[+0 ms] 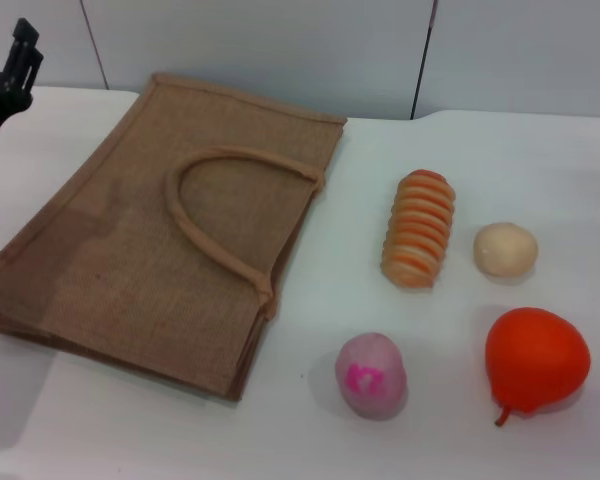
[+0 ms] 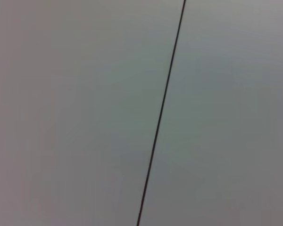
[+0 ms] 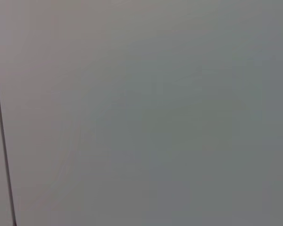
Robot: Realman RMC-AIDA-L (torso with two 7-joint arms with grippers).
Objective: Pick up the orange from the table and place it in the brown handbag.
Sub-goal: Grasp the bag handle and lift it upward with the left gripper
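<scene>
The orange (image 1: 536, 360), glossy red-orange with a thin stem tip, lies on the white table at the front right. The brown handbag (image 1: 130, 250), a flat woven jute tote with a loop handle (image 1: 215, 215), lies flat on the left half of the table. My left gripper (image 1: 10, 65) shows only as black parts at the far left edge, raised beside the bag's far corner. The right gripper is out of view. Both wrist views show only a plain grey wall with a dark seam.
A ribbed orange-and-cream oblong (image 1: 419, 228) lies right of the bag. A small pale beige ball (image 1: 505, 249) lies beside it. A pink rounded item (image 1: 371, 375) lies at the front, left of the orange. A grey wall stands behind the table.
</scene>
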